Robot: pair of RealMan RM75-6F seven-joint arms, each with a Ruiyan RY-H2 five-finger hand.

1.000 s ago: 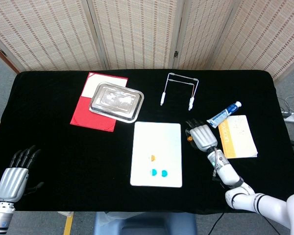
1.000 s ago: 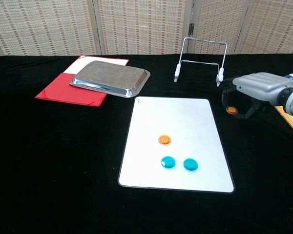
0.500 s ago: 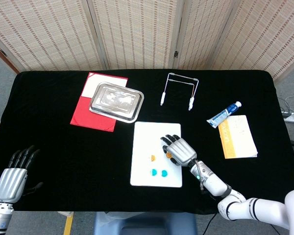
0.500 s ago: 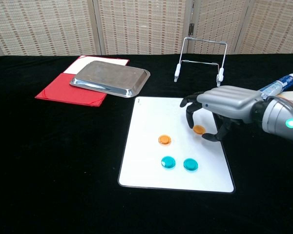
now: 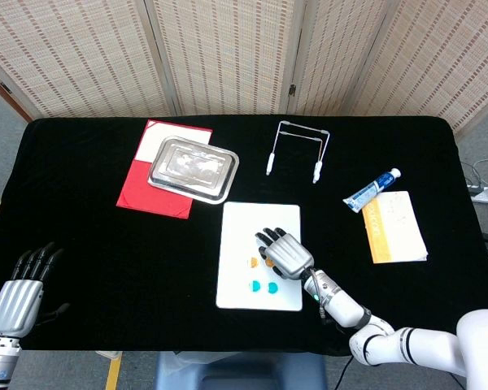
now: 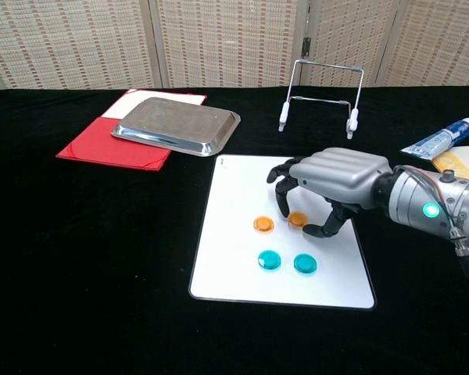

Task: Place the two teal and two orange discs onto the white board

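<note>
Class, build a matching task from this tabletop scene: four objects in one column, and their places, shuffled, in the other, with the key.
Objects
1. two teal discs
2. shiny metal tray
3. blue-and-white tube
4. bent wire stand

Places
A. partly on the red folder
B. next to the yellow booklet
C. on the white board, near edge
D. beyond the board's far edge

Pairs: 1-C, 2-A, 3-B, 4-D

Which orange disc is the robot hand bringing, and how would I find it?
Look at the white board in the middle of the black table. Two teal discs lie near its front edge, an orange disc behind them. The one you want is the second orange disc, beside that one, under the right robot hand's curled fingers.
</note>
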